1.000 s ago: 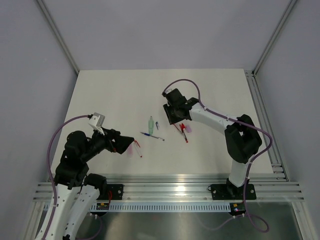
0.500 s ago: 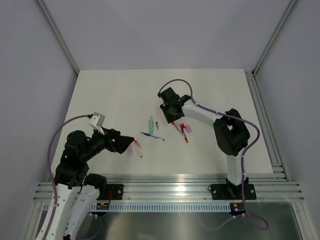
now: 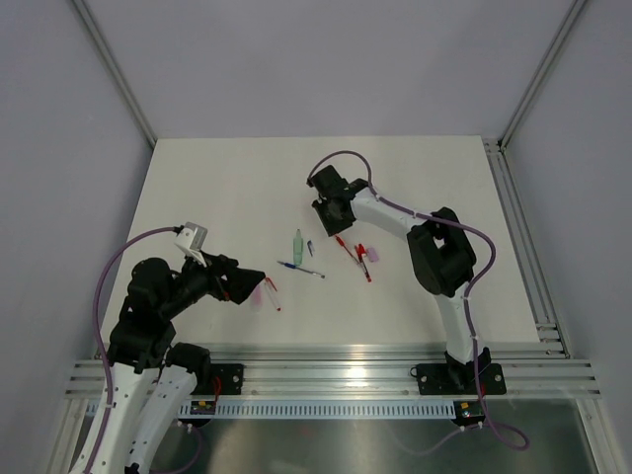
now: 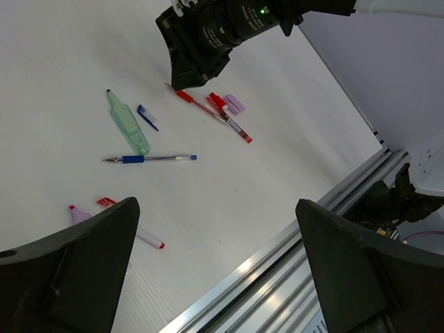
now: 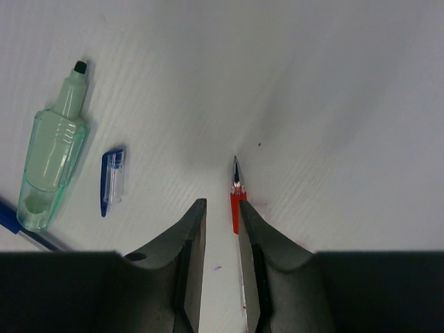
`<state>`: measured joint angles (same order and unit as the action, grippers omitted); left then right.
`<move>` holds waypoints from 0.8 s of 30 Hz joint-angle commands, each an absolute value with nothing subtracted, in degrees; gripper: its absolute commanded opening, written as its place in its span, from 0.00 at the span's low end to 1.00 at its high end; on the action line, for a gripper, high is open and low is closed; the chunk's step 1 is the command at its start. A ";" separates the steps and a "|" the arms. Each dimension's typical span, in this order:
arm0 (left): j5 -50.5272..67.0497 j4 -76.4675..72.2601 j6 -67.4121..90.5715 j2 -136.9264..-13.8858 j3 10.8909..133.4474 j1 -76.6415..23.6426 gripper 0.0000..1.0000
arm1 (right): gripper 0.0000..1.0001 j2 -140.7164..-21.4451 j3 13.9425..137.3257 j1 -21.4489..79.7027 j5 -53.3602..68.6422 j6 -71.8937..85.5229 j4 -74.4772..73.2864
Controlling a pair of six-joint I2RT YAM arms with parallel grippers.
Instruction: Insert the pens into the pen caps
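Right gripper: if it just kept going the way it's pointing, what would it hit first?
Probably the white table. The right gripper points down at it, its fingers straddling the red pen, so they'd likely pass either side. Depth is unclear; one finger might clip the pen first.

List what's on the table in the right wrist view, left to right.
green highlighter → blue cap → red pen. The blue pen in the bottom-left corner is left out, because it overlaps the green highlighter's span.
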<state>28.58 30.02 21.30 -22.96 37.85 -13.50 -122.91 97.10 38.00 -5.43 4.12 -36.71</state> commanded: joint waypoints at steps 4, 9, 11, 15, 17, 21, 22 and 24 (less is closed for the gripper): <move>30.41 27.77 21.53 -23.11 37.62 -13.18 0.99 | 0.31 -126.91 102.13 36.83 -6.77 1.76 -39.02; 30.41 27.69 21.62 -23.11 37.62 -13.18 0.99 | 0.30 -127.62 101.61 36.39 -6.50 2.11 -38.58; 30.50 27.69 21.62 -23.38 37.62 -13.18 0.99 | 0.30 -128.23 101.60 36.30 -7.03 1.93 -38.67; 30.24 27.68 21.62 -23.03 37.62 -13.18 0.99 | 0.29 -128.67 100.47 36.30 -5.02 2.99 -37.89; 30.32 27.60 21.62 -23.29 37.71 -13.10 0.99 | 0.24 -128.24 99.41 36.30 -4.40 3.34 -37.01; 30.59 27.51 21.62 -23.03 37.62 -13.10 0.99 | 0.12 -128.06 98.44 36.30 -3.78 4.22 -35.86; 30.50 27.60 21.53 -23.11 37.53 -13.10 0.99 | 0.09 -127.80 98.26 36.21 -3.69 4.39 -35.60; 30.41 27.60 21.62 -23.29 37.62 -13.10 0.99 | 0.01 -127.09 97.56 36.30 -4.57 4.39 -34.20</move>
